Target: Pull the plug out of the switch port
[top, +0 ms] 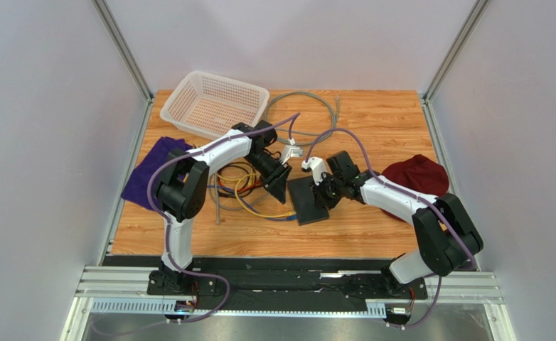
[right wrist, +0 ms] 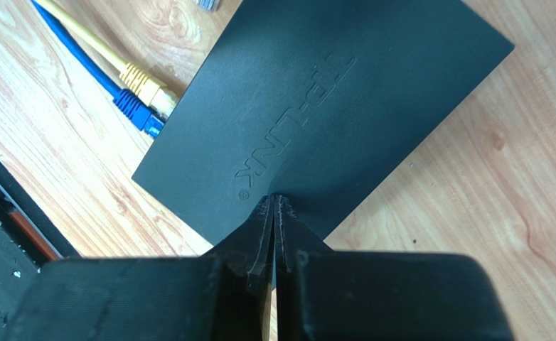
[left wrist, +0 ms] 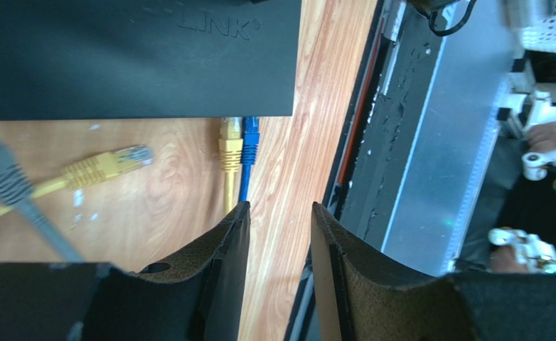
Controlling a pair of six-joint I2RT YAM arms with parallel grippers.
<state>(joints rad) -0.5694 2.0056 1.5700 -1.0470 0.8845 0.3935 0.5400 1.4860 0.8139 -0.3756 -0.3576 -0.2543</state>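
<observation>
- Left claw (left wrist: 279,213) part open, empty; yellow plug (left wrist: 230,145) and blue plug (left wrist: 250,138) just ahead, both seated in switch (left wrist: 117,64).
- Right claw (right wrist: 275,202) closed tight, tips on switch top.

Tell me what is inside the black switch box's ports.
A yellow cable plug and a blue cable plug enter the edge of the flat matte black switch box side by side. Their tips and the remaining sockets are hidden by its top.
</observation>
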